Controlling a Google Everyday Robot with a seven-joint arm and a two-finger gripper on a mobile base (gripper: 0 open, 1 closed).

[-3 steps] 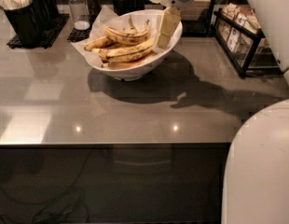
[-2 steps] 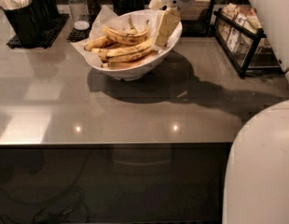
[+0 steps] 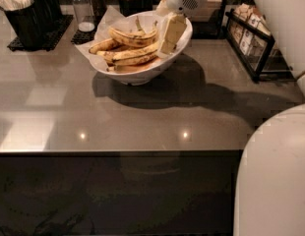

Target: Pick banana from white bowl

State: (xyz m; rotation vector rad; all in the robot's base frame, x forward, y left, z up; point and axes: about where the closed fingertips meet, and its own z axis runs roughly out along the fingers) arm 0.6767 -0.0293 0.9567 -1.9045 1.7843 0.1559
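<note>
- Evidently, the task is judged to be at its early stage: the banana (image 3: 135,54) is seen lying in the bowl (image 3: 142,75), not yet lifted.
- The bowl is placed on the counter (image 3: 142,117), toward 12 o'clock in the view, and is lined with paper (image 3: 106,23).
- The banana is laid across the middle of the bowl from 9 o'clock to 3 o'clock, among shorter bananas, with one more resting above it toward 12 o'clock.
- The gripper (image 3: 167,45) is held over the bowl at its 3 o'clock rim, and is placed at the banana's 3 o'clock end.
- Contact with that end cannot be confirmed.
- Whether the gripper is released or clenched cannot be told, and nothing is shown to be held clear of the bowl.
- What is left, as judged: a secure hold is to be made on the banana, and it is to be raised out of the bowl.
- A black caddy (image 3: 29,18) is seen at 10 o'clock and a wire rack (image 3: 251,38) at 2 o'clock, both well apart from the bowl.
</note>
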